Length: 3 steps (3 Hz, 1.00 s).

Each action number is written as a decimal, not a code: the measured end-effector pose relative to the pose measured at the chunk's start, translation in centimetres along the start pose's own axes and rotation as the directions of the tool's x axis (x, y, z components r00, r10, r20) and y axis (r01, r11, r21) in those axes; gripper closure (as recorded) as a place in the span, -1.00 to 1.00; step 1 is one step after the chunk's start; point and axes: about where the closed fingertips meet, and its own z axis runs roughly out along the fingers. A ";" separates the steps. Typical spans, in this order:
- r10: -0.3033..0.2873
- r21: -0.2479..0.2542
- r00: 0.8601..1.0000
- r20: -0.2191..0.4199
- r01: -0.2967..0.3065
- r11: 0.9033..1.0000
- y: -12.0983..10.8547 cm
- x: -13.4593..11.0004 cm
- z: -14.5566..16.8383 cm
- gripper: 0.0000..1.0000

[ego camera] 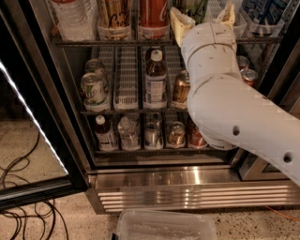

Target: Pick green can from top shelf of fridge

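The fridge (pixel 187 194) stands open, its glass door (pixel 28 122) swung out to the left. The top shelf (pixel 93 42) runs across the top of the view. The green can (pixel 193 6) stands on it right of a red can (pixel 152 11); only a dark green strip of it shows. My gripper (pixel 201 8) is up at that shelf, open, with one cream finger (pixel 180 26) left of the can and the other (pixel 228 13) to its right. My white arm hides the can's lower part.
A water bottle (pixel 70 16) and a tan can (pixel 114 14) stand left on the top shelf, with blue-white packs (pixel 262 14) at right. The lower racks hold whitish cans (pixel 93 89), a bottle (pixel 154 77) and copper cans (pixel 180 89). A plastic bin (pixel 164 227) and cables (pixel 18 187) lie on the floor.
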 end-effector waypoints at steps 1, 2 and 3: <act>0.008 0.002 1.000 -0.006 -0.008 1.000 -0.1 0.6 0.7 -0.38; 0.000 -0.018 1.000 -0.030 0.000 1.000 -0.1 1.0 1.4 -0.40; -0.010 -0.041 0.998 -0.058 0.008 0.999 0.0 1.4 1.8 -0.40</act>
